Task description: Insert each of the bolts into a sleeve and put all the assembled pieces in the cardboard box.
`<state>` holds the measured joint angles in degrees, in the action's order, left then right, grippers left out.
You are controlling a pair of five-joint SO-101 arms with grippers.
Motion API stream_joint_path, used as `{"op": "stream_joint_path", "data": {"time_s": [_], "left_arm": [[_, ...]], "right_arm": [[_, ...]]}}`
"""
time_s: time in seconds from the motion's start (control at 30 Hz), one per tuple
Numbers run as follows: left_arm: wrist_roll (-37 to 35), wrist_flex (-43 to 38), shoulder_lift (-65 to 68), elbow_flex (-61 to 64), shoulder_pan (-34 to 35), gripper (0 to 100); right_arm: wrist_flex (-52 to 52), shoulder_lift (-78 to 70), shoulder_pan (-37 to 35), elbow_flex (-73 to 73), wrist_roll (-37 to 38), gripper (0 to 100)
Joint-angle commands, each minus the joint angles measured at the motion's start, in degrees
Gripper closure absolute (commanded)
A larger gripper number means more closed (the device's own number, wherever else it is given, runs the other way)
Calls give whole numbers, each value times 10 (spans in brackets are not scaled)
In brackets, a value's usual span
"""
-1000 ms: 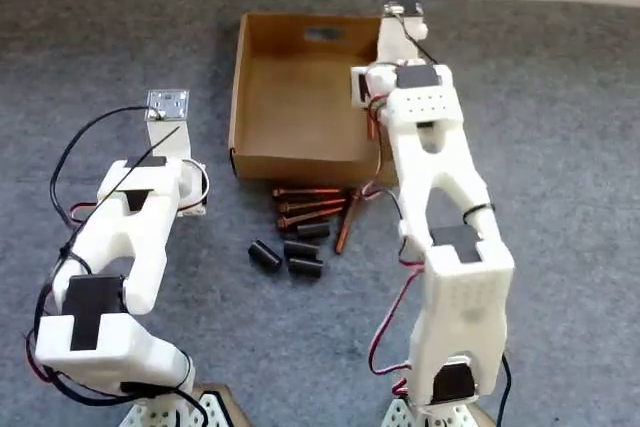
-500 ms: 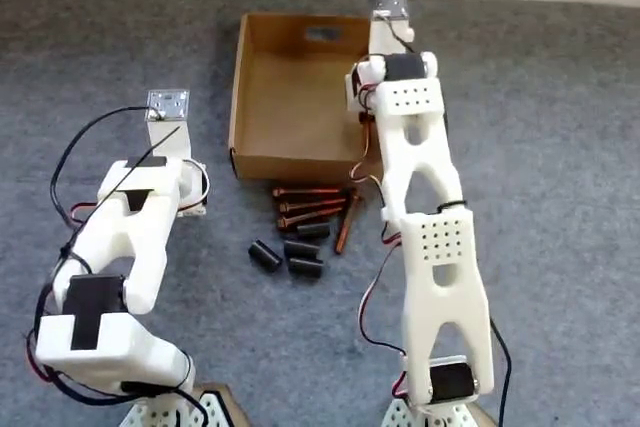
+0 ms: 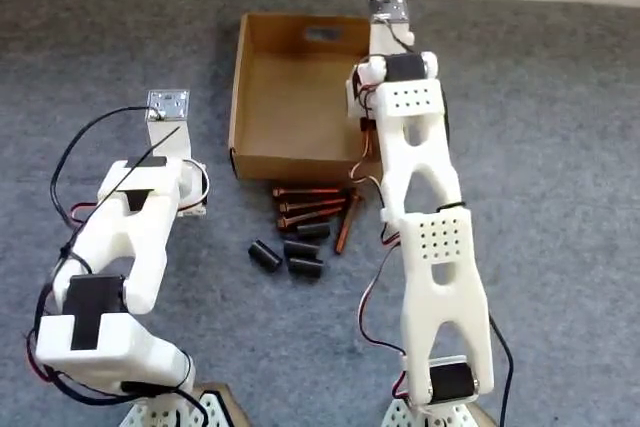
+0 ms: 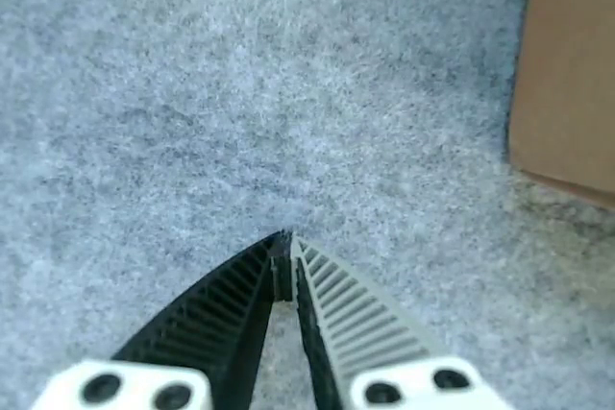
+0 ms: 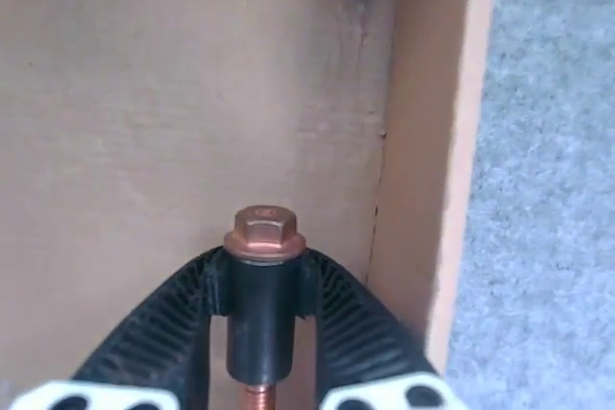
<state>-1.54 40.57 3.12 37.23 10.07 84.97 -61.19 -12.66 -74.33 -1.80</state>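
The right gripper (image 5: 261,276) pinches a sleeved bolt (image 5: 261,235) over the cardboard box (image 3: 290,107), near its three-o'clock wall (delivery step, seemingly); next probably comes letting go. The left gripper (image 4: 286,249) sits pressed together, empty.

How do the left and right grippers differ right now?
The left gripper is shut on nothing; the right gripper clamps a sleeved bolt. The left gripper is over grey carpet beside the cardboard box; the right gripper is over the box's floor, near a wall. Both have ribbed fingers.
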Motion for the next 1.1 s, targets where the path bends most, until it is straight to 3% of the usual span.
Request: {"op": "stream_joint_path", "data": {"time_s": [0.0, 1.07], "left_arm": [[5, -7, -2, -18, -7, 990], [5, -6, -2, -18, -7, 990]], "right_arm": [[19, 11, -13, -4, -2, 992], [59, -18, -14, -8, -3, 992]]}}
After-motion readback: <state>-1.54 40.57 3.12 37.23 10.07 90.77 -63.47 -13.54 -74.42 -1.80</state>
